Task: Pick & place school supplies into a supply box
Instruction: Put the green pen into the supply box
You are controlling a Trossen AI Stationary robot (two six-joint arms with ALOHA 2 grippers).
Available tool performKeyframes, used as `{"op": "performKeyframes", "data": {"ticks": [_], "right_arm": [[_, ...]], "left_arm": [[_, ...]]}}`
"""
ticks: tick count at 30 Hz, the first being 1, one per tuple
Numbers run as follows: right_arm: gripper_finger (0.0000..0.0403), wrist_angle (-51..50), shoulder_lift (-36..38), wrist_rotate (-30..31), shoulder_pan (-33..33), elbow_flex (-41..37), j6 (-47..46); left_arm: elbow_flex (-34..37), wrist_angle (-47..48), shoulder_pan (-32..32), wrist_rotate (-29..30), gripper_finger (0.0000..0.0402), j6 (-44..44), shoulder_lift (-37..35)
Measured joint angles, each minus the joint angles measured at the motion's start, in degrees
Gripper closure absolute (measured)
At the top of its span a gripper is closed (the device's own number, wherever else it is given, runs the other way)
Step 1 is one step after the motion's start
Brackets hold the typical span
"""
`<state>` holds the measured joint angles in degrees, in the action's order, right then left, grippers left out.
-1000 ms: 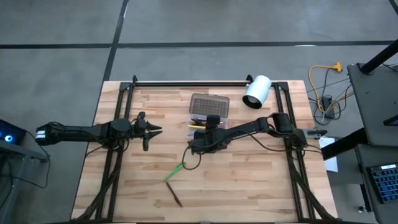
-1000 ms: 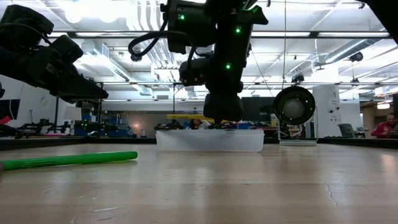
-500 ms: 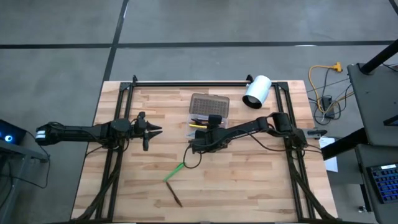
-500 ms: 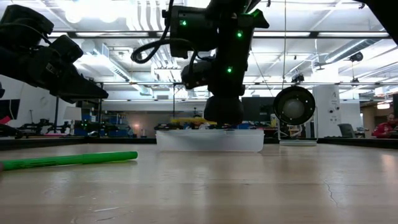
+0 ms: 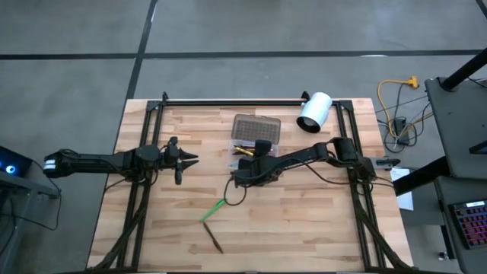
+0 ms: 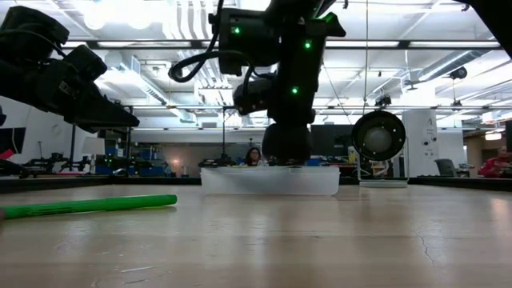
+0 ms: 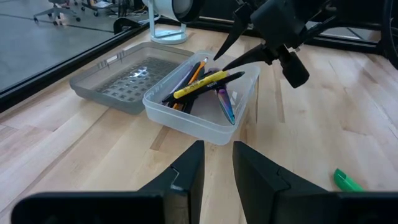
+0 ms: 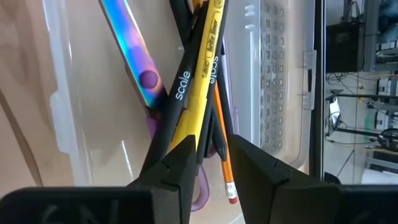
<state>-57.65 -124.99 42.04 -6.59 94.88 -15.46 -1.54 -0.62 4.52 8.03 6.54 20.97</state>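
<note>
Right gripper (image 7: 219, 62) hangs over the near edge of the open box (image 5: 251, 144), fingers parted with nothing between them; the yellow pen (image 7: 200, 84) lies in the box across the other pens and scissors (image 8: 143, 81). Left gripper (image 5: 190, 159) waits at the table's left, fingers apparently slightly apart. Nearer, a green pen (image 5: 214, 211) and brown pencil (image 5: 216, 241) lie on the table (image 5: 319, 221).

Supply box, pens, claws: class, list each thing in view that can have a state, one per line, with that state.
supply box: open, lid folded back flat on the table
yellow pen: lying in the box, across the other pens
green pen: loose on the table
brown pencil: loose on the table
right claw: open over the box
left claw: open, empty
</note>
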Motion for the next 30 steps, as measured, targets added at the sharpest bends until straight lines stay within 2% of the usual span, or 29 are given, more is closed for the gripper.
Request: {"op": "performKeyframes", "data": {"ticks": [16, 24, 30], "right_arm": [[0.0331, 0.57, 0.15, -0.66, -2.17, 3.99, 0.46], [0.0324, 6.64, 0.15, -0.74, -4.11, 4.34, 5.38], [0.0329, 11.93, 0.17, -4.64, -5.19, 4.34, 9.95]], "left_arm": [[0.0, 0.0, -0.01, 0.0, 0.0332, -0.01, 0.0], [0.02, -0.02, 0.01, 0.0, 0.0332, 0.01, 0.0], [0.0, -0.01, 0.0, 0.0, 0.0332, 0.01, 0.0]]}}
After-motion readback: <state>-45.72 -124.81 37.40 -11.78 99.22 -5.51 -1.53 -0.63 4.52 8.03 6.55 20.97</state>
